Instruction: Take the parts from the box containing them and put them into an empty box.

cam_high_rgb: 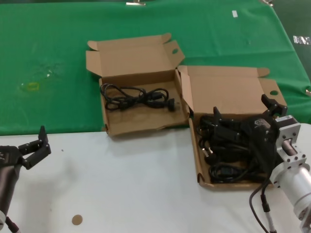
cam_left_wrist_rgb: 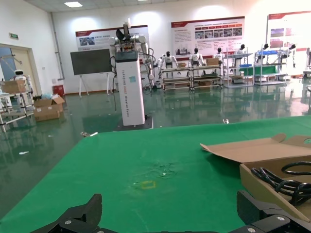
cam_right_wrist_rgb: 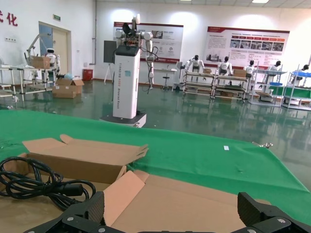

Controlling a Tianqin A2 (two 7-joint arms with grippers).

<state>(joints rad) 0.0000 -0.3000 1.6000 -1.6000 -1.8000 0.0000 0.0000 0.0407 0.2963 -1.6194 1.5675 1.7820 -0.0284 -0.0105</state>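
While the left hand just sits low at the left edge of the head view, fingers spread and holding nothing, the right hand hangs wide open over the cords piled in the long box at lower right, not gripping anything. Up in the middle of the frame is the squarer box with one cord bundle lying in its tray. Both boxes straddle the green cloth and the white surface.
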